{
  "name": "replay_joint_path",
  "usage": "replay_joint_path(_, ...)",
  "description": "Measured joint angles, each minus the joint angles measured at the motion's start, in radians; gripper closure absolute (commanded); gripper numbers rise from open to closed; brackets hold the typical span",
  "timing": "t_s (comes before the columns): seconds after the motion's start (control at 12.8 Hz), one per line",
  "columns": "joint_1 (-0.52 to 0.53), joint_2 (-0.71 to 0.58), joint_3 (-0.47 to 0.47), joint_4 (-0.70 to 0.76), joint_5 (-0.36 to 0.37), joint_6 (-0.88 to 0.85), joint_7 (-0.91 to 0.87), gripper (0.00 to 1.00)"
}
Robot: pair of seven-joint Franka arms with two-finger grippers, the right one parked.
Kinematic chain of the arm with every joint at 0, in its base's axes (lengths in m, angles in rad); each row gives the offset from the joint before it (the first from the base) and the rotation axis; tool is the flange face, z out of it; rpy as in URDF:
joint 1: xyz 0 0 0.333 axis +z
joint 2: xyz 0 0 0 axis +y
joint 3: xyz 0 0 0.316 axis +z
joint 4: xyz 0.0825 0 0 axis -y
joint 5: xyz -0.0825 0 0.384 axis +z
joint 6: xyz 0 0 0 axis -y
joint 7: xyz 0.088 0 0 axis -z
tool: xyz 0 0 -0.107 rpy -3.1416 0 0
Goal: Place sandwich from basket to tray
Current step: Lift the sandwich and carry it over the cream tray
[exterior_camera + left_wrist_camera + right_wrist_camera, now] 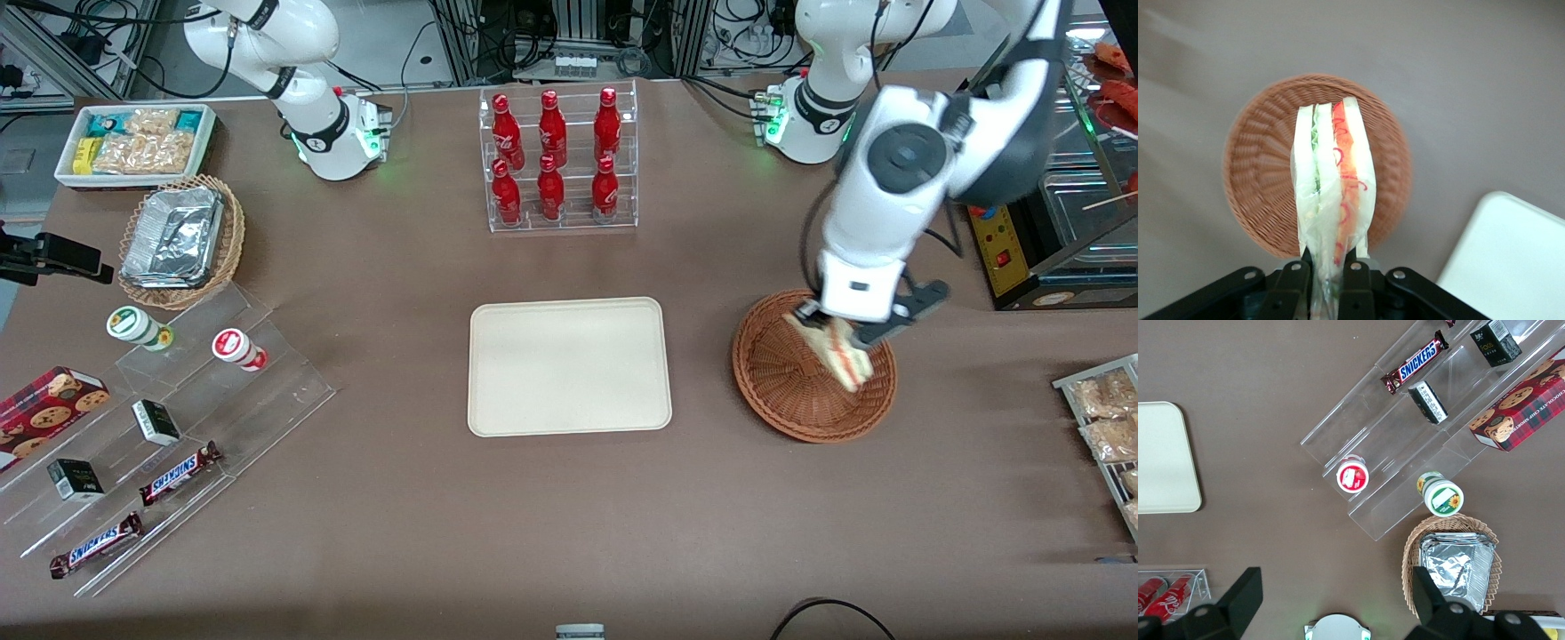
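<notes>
Presently noted: brown bench [569, 516] carrying tray [569, 366], bare, near basket [813, 378] toward working arm's end. Basket rim partly hidden in front view by arm; wicker blurred in left wrist view. Sandwich [1331, 180] gripped edge-on above basket, clear wrap visible, lower end lost between black fingers [1290, 287]. Gripper [1327, 280] clamped on sandwich, poised over basket. Contact between sandwich and basket floor absent. Bottle rack [557, 160] holding six red bottles, farther from camera than tray.
</notes>
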Motion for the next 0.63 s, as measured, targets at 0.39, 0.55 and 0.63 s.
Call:
replay_joint_path(0.39, -0.005, 0.154, -0.231, 0.149, -0.069, -0.002, -0.003, 1.00)
replay_joint_path(0.55, -0.026, 0.271, -0.274, 0.245, -0.066, 0.002, 0.000, 1.00)
replay_joint_path(0.63, -0.057, 0.335, -0.278, 0.293, -0.047, 0.010, 0.001, 1.00)
